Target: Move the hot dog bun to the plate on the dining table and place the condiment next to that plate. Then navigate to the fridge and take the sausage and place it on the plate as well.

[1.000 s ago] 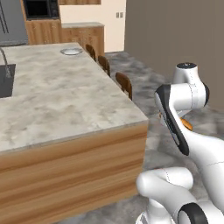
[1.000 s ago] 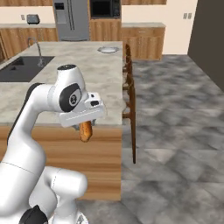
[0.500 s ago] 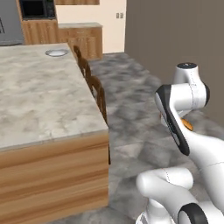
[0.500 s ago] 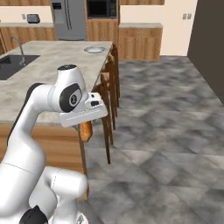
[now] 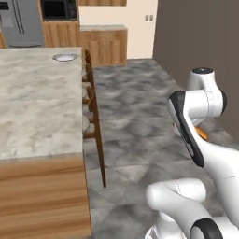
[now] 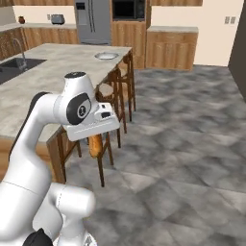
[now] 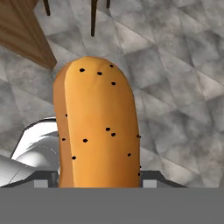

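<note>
Grey stone floor spreads beside the table [image 6: 53, 62], where the plate [image 6: 106, 56] sits at the far edge, stools [image 6: 115, 91] tucked alongside. Right of it, the gripper [image 6: 97, 144] hangs over the floor, jaws half apart, clamped on the bun [image 7: 97, 127].

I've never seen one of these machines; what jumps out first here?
A tan hot dog bun dotted with dark seeds, held in the claw and hanging over the grey stone floor. Behind it runs the long marbled dining table with wooden stools alongside and a round plate at its far end.
</note>
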Controlling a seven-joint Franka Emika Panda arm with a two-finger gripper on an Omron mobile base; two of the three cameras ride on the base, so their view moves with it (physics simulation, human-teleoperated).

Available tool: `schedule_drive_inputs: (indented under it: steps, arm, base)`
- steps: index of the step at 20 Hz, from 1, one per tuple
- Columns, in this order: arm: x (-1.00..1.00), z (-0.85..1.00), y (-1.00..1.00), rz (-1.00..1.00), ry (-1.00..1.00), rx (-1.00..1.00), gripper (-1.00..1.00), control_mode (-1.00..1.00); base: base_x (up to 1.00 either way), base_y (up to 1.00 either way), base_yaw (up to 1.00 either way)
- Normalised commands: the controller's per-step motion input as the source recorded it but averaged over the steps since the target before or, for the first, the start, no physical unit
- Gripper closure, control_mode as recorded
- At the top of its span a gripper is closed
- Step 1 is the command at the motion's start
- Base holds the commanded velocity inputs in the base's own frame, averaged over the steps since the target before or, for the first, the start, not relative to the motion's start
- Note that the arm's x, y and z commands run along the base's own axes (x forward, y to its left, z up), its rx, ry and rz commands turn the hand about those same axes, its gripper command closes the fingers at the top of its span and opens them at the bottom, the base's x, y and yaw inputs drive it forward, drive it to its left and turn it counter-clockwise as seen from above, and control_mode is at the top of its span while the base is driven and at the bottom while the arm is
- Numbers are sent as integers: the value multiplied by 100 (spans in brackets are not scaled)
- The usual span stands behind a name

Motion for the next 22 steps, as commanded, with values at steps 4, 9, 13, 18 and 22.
schedule_drive_inputs:
  steps: [4,9,13,18,22]
  arm:
    - [0,0,0,0,0,0,100,100]
    - [0,0,0,0,0,0,100,100]
    - [0,0,0,0,0,0,100,100]
    - [0,0,0,0,0,0,100,100]
    - [0,0,0,0,0,0,100,100]
  base:
    - [70,-77,35]
    - [70,-78,35]
    - [71,-78,35]
    - [72,-79,34]
    - [77,-80,33]
